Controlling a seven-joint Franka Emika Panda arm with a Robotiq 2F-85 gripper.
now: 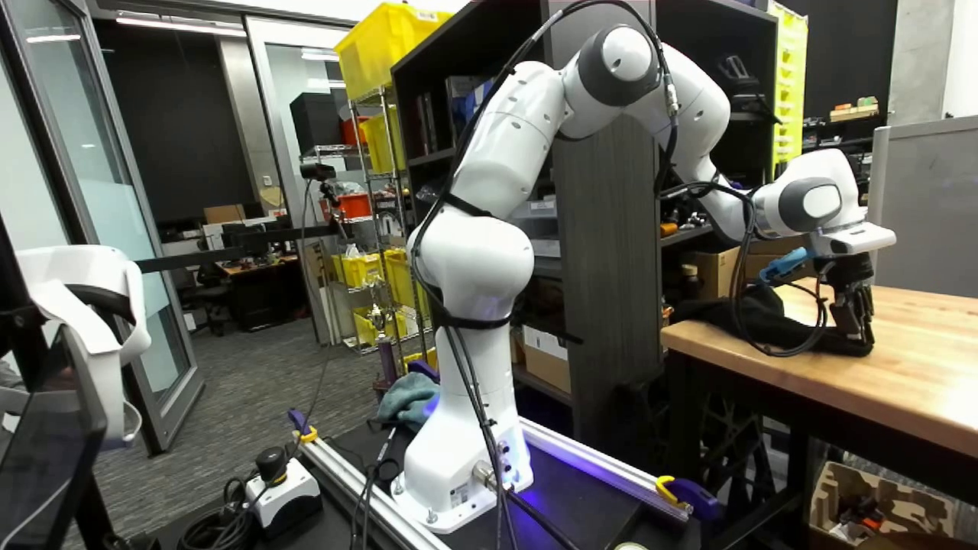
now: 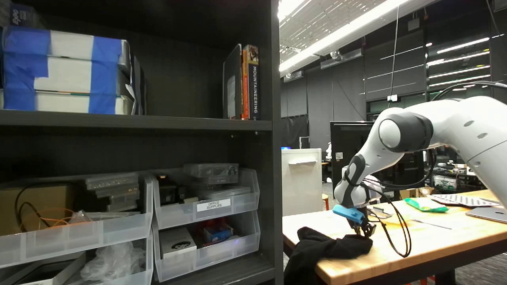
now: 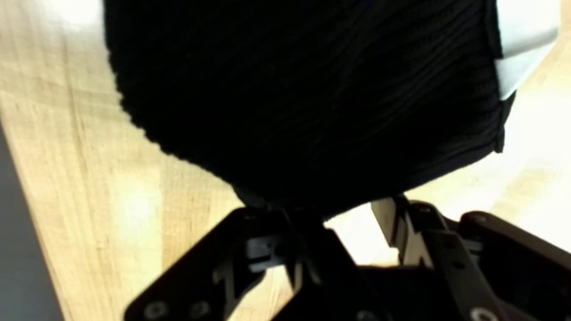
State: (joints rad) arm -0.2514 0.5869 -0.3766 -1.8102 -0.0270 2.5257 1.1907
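A piece of black ribbed cloth (image 3: pixel 303 98) fills much of the wrist view, lying on the light wooden table. In both exterior views the cloth (image 1: pixel 752 313) lies at the table's corner, and part of the cloth (image 2: pixel 330 249) hangs over the edge. My gripper (image 1: pixel 854 336) points down at the cloth's near end, with its fingertips low at the fabric. Between the fingers of the gripper (image 3: pixel 352 214), a bright gap of tabletop shows, so the jaws stand partly apart. Dark fabric hides the left fingertip; whether it is touching there I cannot tell.
A white object (image 3: pixel 526 44) pokes out beside the cloth. On the table (image 2: pixel 471 229) lie a green packet (image 2: pixel 425 204), a laptop (image 2: pixel 489 213) and papers. A dark shelf unit (image 1: pixel 607 229) stands beside the table. Loose black cables (image 1: pixel 745 290) hang from the wrist.
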